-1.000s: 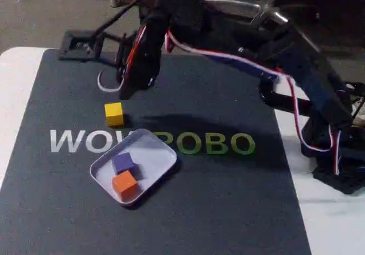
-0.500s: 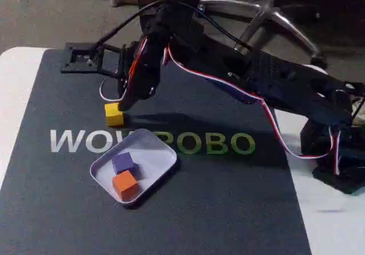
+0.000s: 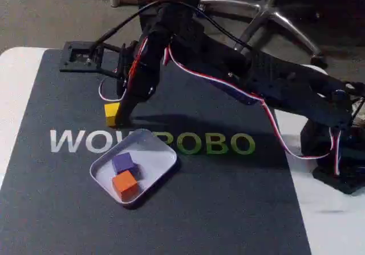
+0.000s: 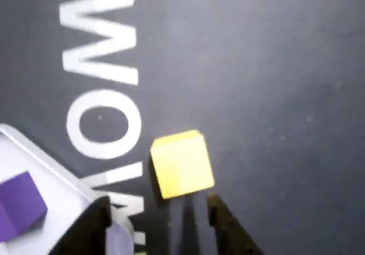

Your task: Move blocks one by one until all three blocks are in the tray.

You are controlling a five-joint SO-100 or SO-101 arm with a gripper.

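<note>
On the dark mat that covers the tabletop (image 3: 17, 95), going left to right in the fixed view, the yellow block (image 3: 111, 112) sits just above the white "WOW" lettering (image 3: 85, 141), the tray (image 3: 154, 152) lies just below and right of it over the logo, and the arm (image 3: 274, 84) reaches in from its base at the right edge. The tray already holds the purple block (image 3: 122, 162) and the orange block (image 3: 125, 184), touching or nearly so, toward its lower left end; its long axis runs diagonally from lower left to upper right. The yellow block is the last one out, resting flat on the mat. The end effector (image 4: 159, 218) is released: in the wrist view its two dark fingers stand apart at the bottom edge, with the yellow block (image 4: 182, 164) just ahead of the gap and slightly toward the right finger. A cube has no long axis, but here it sits slightly turned relative to the fingers, so I judge the grasp goes best if the wrist rotates a little to meet two opposite faces squarely, advances until the block is fully between the fingers, then closes. The tray's near rim (image 4: 51, 169) lies close to the left finger, so that side needs care to avoid nudging the tray.
</note>
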